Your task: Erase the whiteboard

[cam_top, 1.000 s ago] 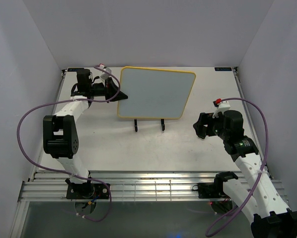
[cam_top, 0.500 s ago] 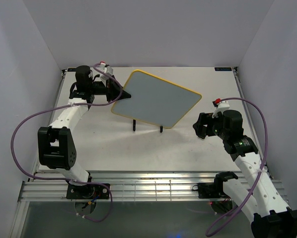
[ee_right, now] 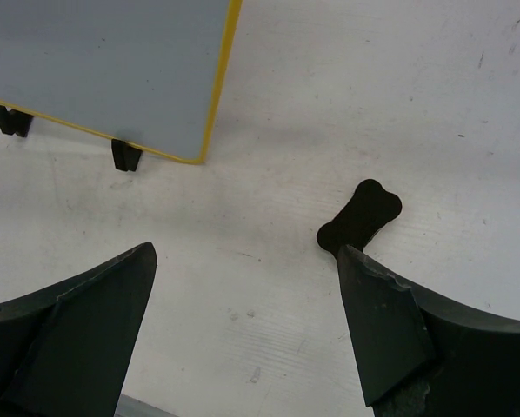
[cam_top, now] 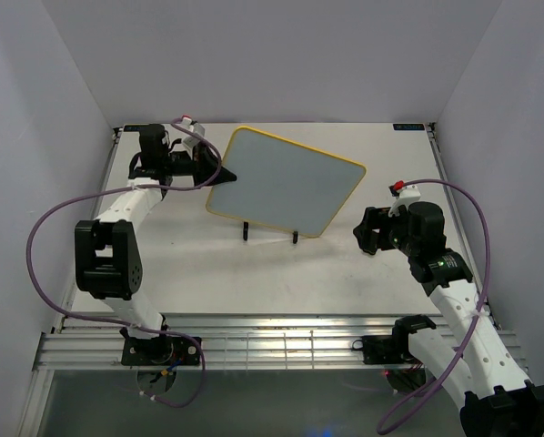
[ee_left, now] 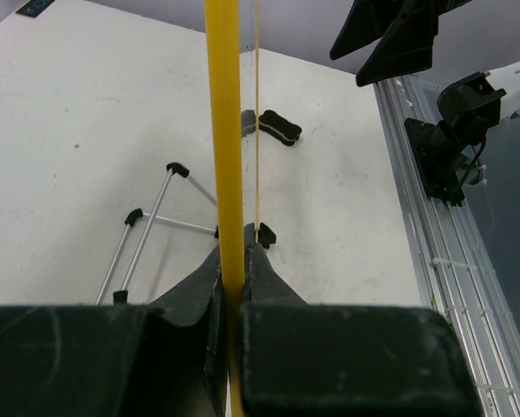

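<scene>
From the overhead feed, the white bench (cam_top: 345,273) carries the whiteboard (cam_top: 286,182) mid-bench toward the back. It sits skewed rather than square to me, its face blank and its two black feet (cam_top: 246,233) at the near edge. My left end effector (ee_left: 234,261) is pressed together on the board's yellow frame (ee_left: 223,130) at its left edge, pinching it. My right end effector (ee_right: 243,261) hovers with its fingers spread wide just off the board's right corner, above the small black eraser (ee_right: 360,215) lying on the bench.
</scene>
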Robot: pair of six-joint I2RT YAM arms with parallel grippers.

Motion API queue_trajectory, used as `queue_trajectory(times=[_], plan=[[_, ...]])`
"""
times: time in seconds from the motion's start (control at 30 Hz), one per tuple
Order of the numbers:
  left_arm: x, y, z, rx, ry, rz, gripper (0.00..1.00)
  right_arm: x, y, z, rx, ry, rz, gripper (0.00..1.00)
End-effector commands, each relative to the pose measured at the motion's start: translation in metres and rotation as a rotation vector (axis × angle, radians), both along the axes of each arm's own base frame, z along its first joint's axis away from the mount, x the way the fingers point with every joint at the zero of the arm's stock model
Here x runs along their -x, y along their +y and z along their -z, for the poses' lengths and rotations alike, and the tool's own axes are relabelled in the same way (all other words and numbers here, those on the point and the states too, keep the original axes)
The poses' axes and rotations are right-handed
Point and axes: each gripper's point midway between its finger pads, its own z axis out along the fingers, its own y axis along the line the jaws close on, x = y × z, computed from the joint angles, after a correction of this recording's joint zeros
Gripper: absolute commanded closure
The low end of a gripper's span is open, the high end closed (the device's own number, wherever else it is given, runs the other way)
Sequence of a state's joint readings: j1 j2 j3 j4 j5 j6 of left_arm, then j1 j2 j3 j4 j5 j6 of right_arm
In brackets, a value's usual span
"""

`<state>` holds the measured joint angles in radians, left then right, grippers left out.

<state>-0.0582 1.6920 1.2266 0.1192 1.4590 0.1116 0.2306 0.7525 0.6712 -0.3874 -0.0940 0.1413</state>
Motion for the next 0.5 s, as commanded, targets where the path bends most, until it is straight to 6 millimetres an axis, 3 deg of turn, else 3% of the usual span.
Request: queue_trajectory(times=[0.0,0.17,0.37,0.47], plan=[[0.024,0.018,-0.012,0.085,-0.024,0.233,1.0,-0.002,0.005,-0.006,-0.004,-0.041,-0.032,0.1],[-0.007,0.039,0.004,0.085,0.008,0.162,1.0,-0.002,0.006,-0.007,-0.006,-0.041,-0.034,0.1],[-0.02,0.043,0.025,0.095,0.05,0.159,1.0,-0.002,0.007,-0.008,-0.008,-0.043,-0.039,0.1],[-0.03,0.054,0.035,0.101,0.073,0.131,1.0,-0.002,0.008,-0.008,-0.006,-0.04,-0.042,0.1]])
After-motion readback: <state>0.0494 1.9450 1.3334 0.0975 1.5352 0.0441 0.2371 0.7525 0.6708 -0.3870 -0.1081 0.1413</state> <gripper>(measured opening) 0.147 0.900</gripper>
